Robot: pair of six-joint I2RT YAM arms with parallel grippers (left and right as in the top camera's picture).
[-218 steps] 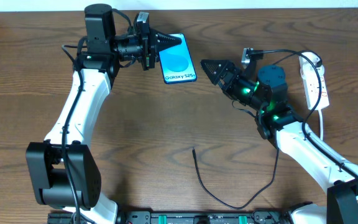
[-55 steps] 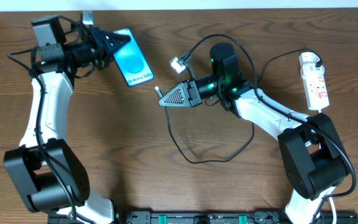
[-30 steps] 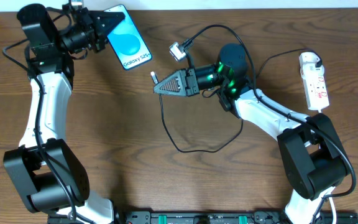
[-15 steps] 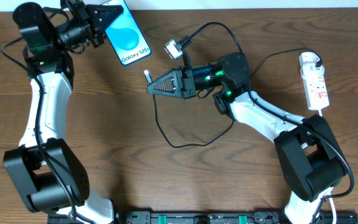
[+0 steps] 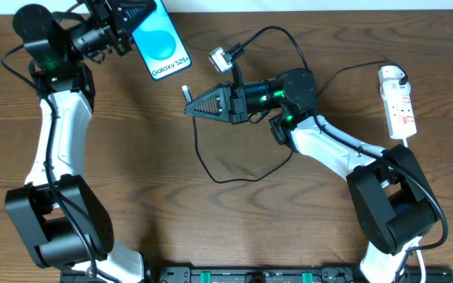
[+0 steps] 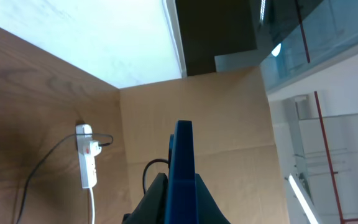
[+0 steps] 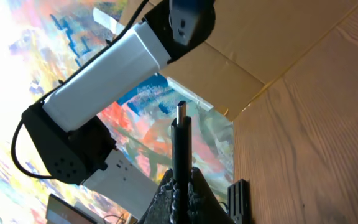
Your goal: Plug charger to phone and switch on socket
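Observation:
The phone (image 5: 162, 44), blue screen up and tilted, hangs over the far left of the table with my left gripper (image 5: 141, 16) shut on its top end. In the left wrist view the phone (image 6: 182, 163) shows edge-on between the dark fingers (image 6: 155, 196). My right gripper (image 5: 190, 109) is shut on the charger just behind its small plug (image 5: 185, 93), a short way right of and below the phone's bottom edge. The plug (image 7: 180, 127) stands upright above the right gripper (image 7: 180, 182). The black cable (image 5: 225, 181) loops down over the table. The socket (image 5: 398, 102) lies at the far right.
A white lead (image 5: 409, 153) runs from the socket toward the front edge. The socket (image 6: 86, 163) also shows small in the left wrist view. A thin black camera cable with a grey connector (image 5: 220, 58) arcs above the right arm. A cardboard wall (image 6: 229, 124) stands beyond the table.
My left gripper has lifted the phone a little up and left toward the far edge. My right gripper has carried the plug leftward, closer to the phone, and the cable loop followed.

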